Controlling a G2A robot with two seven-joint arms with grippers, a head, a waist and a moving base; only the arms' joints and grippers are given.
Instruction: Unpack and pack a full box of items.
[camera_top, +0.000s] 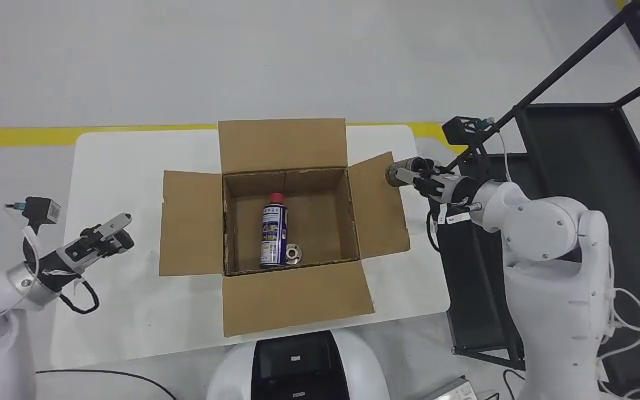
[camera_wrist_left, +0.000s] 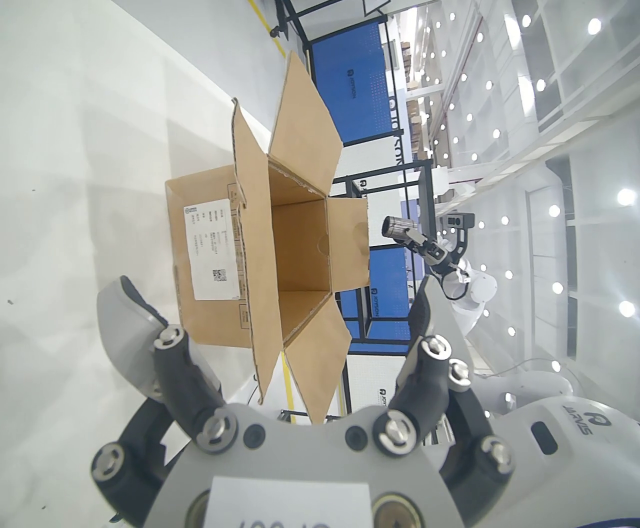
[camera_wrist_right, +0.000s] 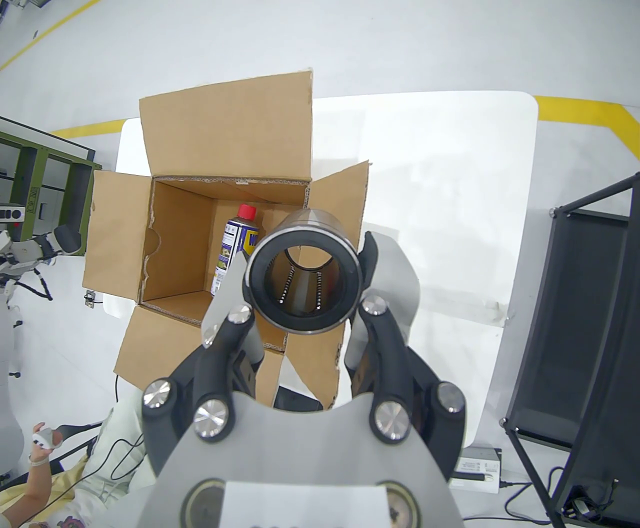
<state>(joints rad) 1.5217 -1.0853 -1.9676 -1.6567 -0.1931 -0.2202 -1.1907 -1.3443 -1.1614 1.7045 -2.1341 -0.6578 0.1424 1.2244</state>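
An open cardboard box stands in the middle of the white table, all flaps folded out. Inside it lies a blue and yellow spray can with a red cap, and beside it a small metal ring-shaped part. My right gripper is shut on a hollow metal cylinder, held over the box's right flap. My left gripper stands open with nothing in it, over the table's left side.
A black metal rack stands right of the table. A yellow floor line runs behind the table. A person's hand shows at the edge of the right wrist view.
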